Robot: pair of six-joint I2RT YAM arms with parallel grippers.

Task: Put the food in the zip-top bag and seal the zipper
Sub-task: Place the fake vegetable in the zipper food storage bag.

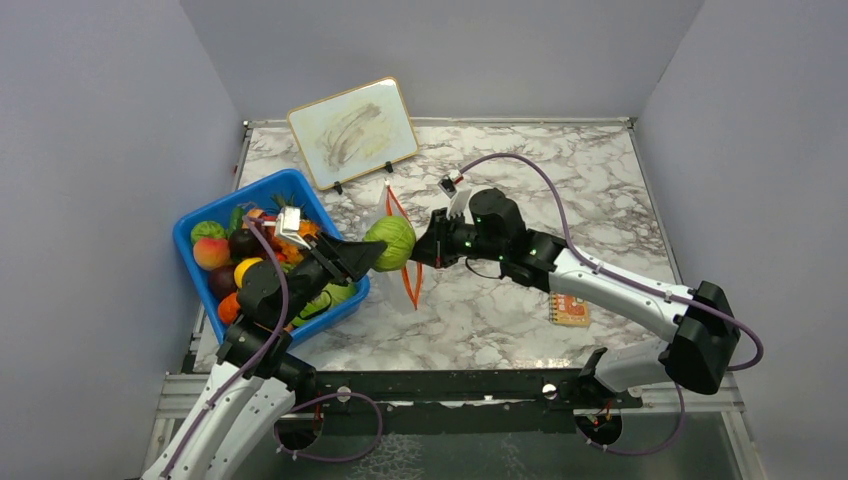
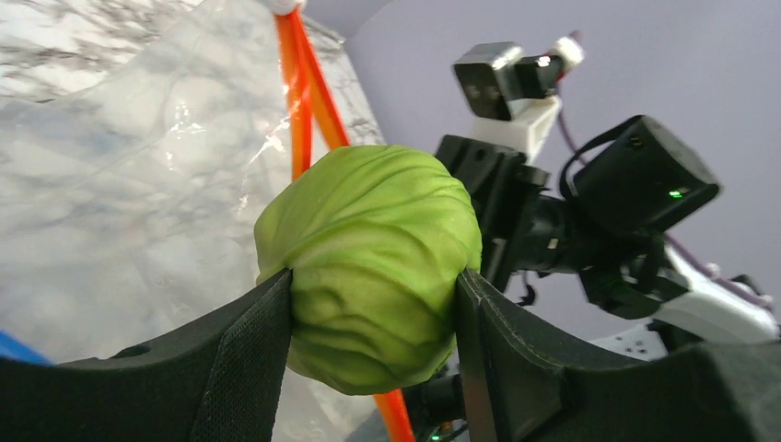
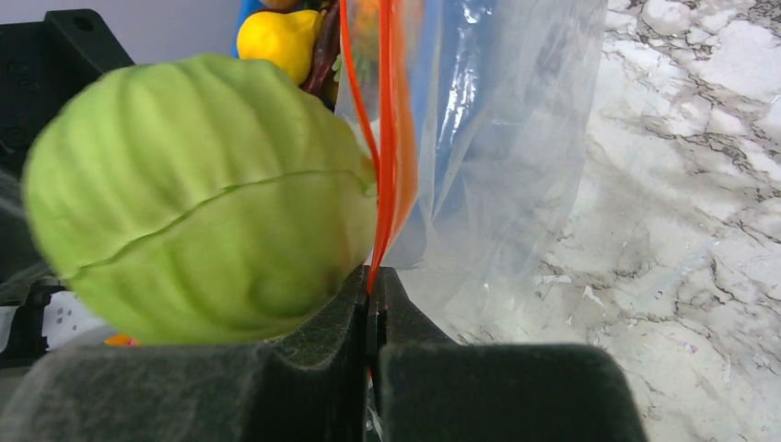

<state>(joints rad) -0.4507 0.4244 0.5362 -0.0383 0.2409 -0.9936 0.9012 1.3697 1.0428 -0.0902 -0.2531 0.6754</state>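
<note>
- Our left gripper (image 2: 373,318) is clamped on the green cabbage (image 2: 368,267). It holds the cabbage in the air to the right of the blue tub (image 1: 235,197), right up against the zipper (image 3: 385,166). We judge it is not yet inside the zip-top bag (image 3: 502,138).
- Our right gripper (image 3: 373,304) is pinched together on the zipper strip and holds the bag upright by that one spot.
- The mouth looks narrow, so the cabbage may shove the whole rim to the right instead of parting it.
- A hard push could drag the strip out of the pinch and drop the bag.
- If we let go here, the cabbage would likely fall to the marble table (image 1: 520,310) and roll.
- The thin film may fold inward and block the opening.
</note>
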